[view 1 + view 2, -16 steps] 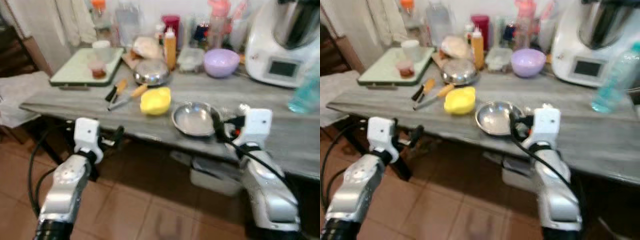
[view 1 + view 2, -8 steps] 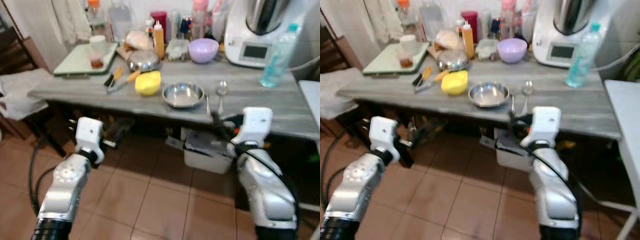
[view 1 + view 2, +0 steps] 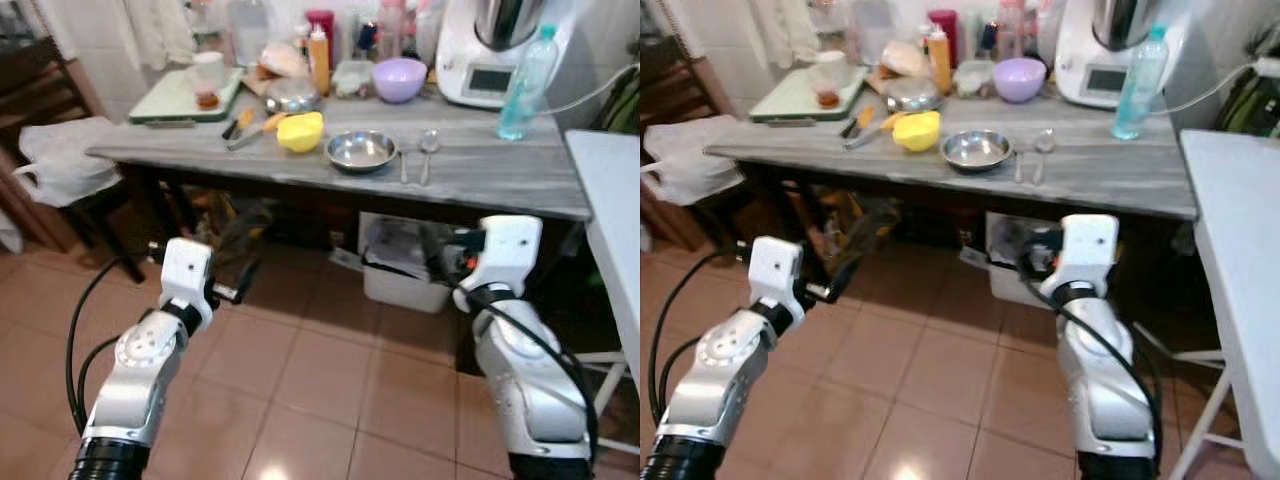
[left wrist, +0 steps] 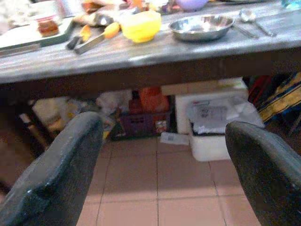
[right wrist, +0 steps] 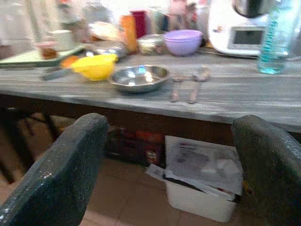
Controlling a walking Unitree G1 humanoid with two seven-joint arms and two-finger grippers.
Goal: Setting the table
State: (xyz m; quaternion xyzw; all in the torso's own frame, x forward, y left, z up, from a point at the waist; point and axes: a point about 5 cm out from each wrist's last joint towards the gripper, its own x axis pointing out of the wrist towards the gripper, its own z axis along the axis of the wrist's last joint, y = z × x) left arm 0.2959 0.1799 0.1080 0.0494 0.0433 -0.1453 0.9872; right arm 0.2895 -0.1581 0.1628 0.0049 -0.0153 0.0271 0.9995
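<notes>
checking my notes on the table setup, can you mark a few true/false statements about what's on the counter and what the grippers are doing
1. The steel bowl sits on the grey table. True.
2. The spoon lies inside the steel bowl. False: it lies on the table beside the bowl.
3. The left gripper holds the yellow bowl. False: it is open and empty, away from the table.
4. The right gripper is open. True.
5. The water bottle lies on its side. False: it stands upright.

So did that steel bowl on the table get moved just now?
No. The steel bowl still sits between the yellow bowl and the spoons; only the camera backed away.
</notes>
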